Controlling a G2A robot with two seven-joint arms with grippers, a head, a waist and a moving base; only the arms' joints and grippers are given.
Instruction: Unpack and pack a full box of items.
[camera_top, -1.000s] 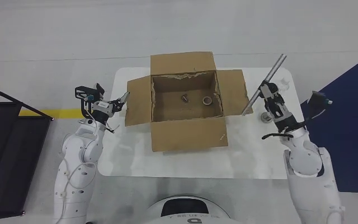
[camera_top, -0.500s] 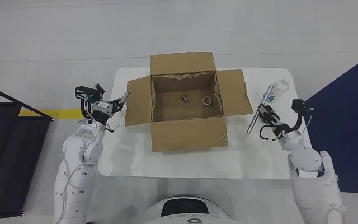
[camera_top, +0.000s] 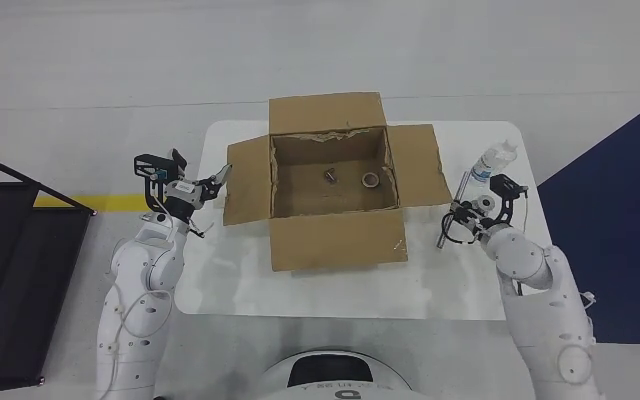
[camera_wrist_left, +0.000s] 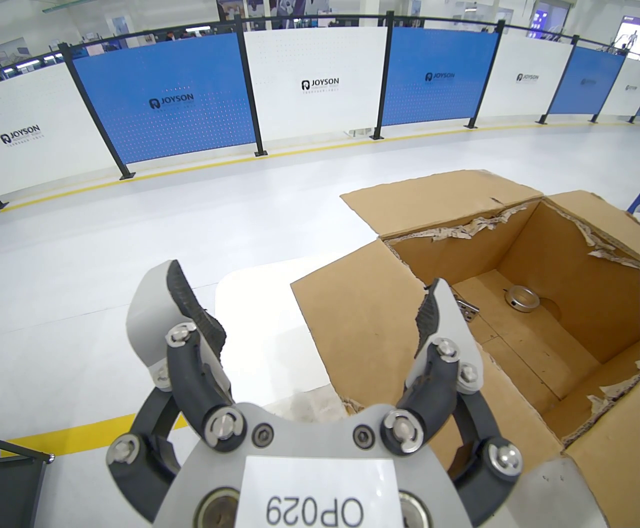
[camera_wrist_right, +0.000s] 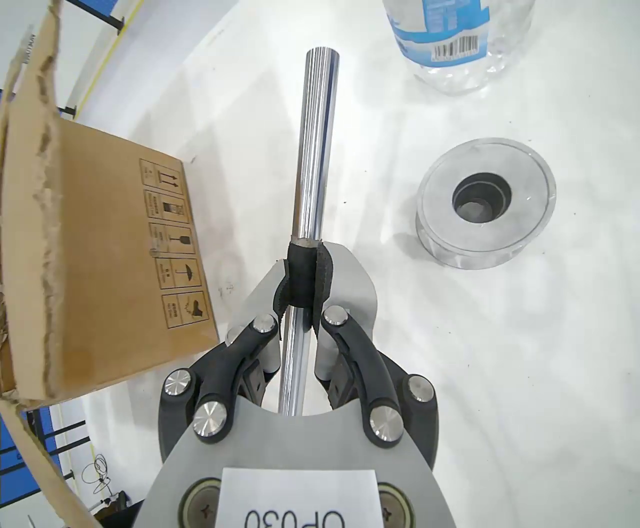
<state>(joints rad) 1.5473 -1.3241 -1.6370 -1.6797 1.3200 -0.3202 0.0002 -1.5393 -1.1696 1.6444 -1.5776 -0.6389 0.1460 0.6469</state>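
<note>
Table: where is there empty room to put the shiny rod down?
The wide bare strip of table between the box and the near edge is free. By the right pincer it is crowded: rod, bottle and metal disc are close together.

Overhead downward; wrist views share box (camera_top: 335, 240)

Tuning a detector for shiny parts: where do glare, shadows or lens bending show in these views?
Right wrist view: bright streaks run along the steel rod, and the metal disc throws a soft shadow on the table. Left wrist view: the fence panels bow into a curve, a wide-lens effect. Top view: even light, no hot spots on the cardboard box.
</note>
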